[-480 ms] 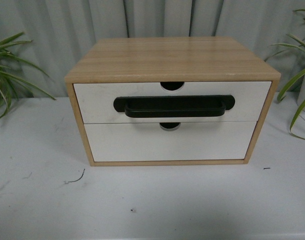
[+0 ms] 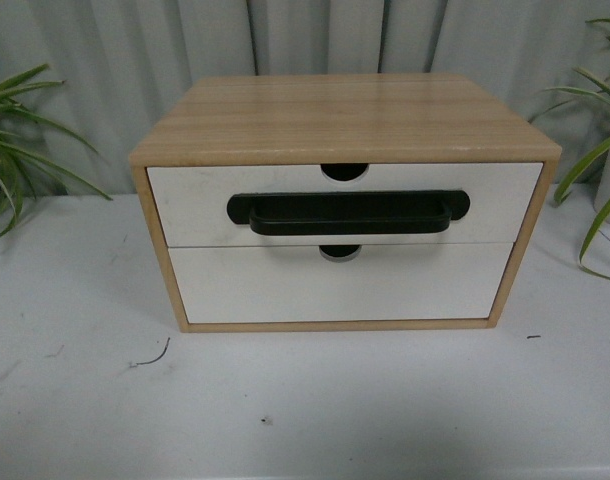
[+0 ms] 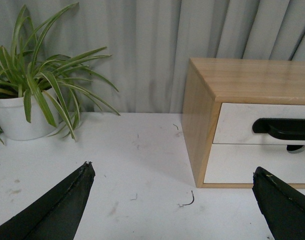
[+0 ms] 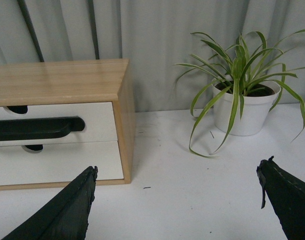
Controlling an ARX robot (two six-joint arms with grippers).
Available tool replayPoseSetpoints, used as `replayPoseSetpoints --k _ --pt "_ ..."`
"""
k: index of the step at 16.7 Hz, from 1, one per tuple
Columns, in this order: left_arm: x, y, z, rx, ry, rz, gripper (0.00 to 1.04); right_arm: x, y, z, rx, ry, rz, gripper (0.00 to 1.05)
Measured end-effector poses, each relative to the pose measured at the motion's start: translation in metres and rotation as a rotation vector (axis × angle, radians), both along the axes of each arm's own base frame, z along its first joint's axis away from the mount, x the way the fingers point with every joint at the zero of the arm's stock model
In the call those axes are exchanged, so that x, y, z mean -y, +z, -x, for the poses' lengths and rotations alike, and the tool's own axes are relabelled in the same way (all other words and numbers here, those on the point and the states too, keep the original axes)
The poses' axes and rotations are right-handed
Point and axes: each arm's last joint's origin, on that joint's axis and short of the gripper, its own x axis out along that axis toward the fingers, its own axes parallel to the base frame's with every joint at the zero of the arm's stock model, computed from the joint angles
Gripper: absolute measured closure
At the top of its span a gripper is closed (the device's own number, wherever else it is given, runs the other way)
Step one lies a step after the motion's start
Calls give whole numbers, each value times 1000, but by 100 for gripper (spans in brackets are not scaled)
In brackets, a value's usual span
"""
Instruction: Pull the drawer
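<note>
A light wood cabinet (image 2: 345, 115) stands in the middle of the white table. Its upper drawer (image 2: 195, 205) has a white front, a long black bar handle (image 2: 347, 212) and a semicircular notch (image 2: 344, 171) in its top edge; it sits flush and closed. The same drawer (image 3: 232, 122) shows in the left wrist view and, as the drawer (image 4: 100, 122), in the right wrist view. My left gripper (image 3: 172, 202) is open above the table off the cabinet's left corner. My right gripper (image 4: 177, 200) is open off its right corner. Neither gripper shows in the front view.
Below it is a white drawer front (image 2: 335, 285) without a handle. A potted spider plant (image 3: 22, 107) stands left of the cabinet and another plant (image 4: 242, 100) right of it. A grey curtain (image 2: 305, 40) hangs behind. A small bent wire (image 2: 153, 357) lies on the table (image 2: 305, 410).
</note>
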Motion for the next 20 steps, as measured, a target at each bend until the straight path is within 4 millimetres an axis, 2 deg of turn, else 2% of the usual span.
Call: replayPoseSetpoints --k 20 --pt "0 0 0 0 0 0 7 0 0 0 0 0 0 6"
